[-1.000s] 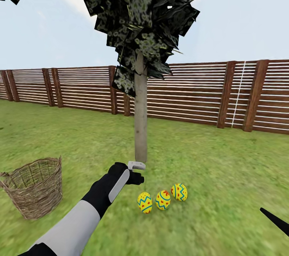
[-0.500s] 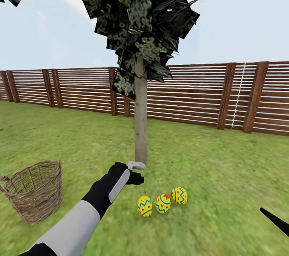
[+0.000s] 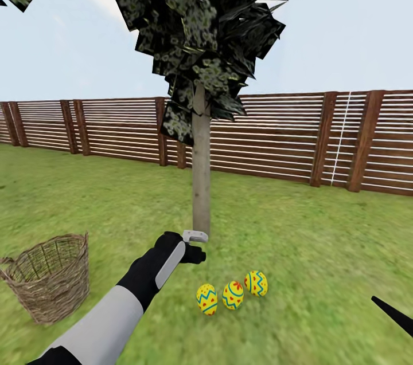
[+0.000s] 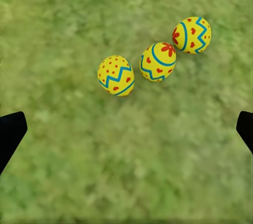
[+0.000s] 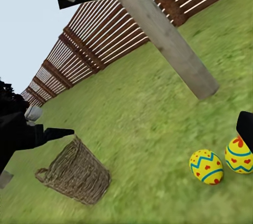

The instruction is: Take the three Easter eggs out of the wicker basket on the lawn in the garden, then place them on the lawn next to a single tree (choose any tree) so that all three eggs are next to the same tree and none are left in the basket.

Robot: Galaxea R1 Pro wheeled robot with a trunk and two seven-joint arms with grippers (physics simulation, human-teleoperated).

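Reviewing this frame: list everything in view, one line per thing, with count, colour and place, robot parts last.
Yellow Easter eggs with red and blue patterns: three, in a row on the grass near the tree's foot, apart from the basket.
Brown round wicker basket: one, standing upright on the lawn at the head view's left; no egg visible inside.
Tree with pale grey-tan trunk: one, dark green speckled foliage, mid-lawn before the fence.
Brown slatted wooden fence: one, running behind the lawn.
Green lawn: one, underlying everything.
Left gripper: black, hanging above the eggs, fingers spread wide, empty.
Right gripper: a black tip at the right edge; state unclear.
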